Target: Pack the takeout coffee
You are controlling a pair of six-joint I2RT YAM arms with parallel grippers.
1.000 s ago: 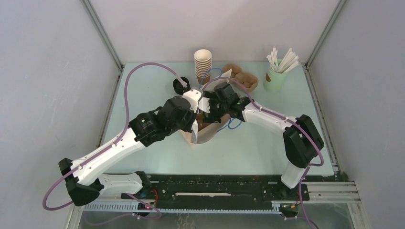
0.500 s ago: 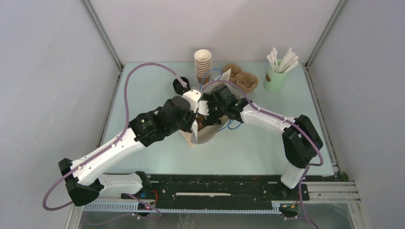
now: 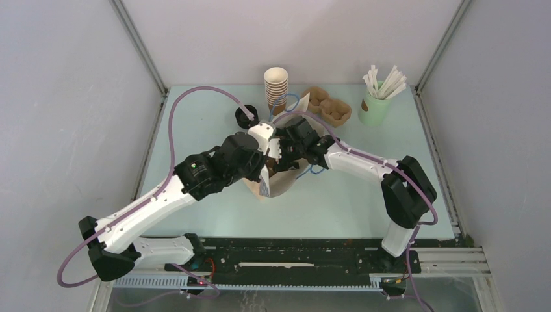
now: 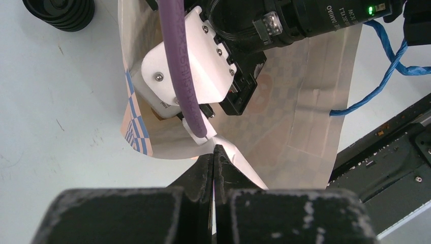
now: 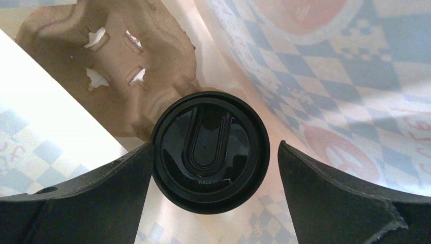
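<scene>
Table point(image 3: 364, 195) walled three sides; paper bag point(image 5: 356, 76) crowds takeout coffee point(image 5: 210, 151), upright, lid up. Right end effector point(image 5: 213, 146) wide open astride it; left end effector point(image 4: 213, 157) pinches bag rim.

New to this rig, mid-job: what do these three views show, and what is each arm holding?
Two robot arms share a table. The overhead view shows them meeting at a paper bag; behind it stand stacked paper cups, black lids, a pulp cup tray and a green cup of straws. The left wrist view shows the left fingers shut on the bag's edge. The right wrist view looks into the bag: the right fingers stand open either side of the black-lidded cup, holding nothing.
</scene>
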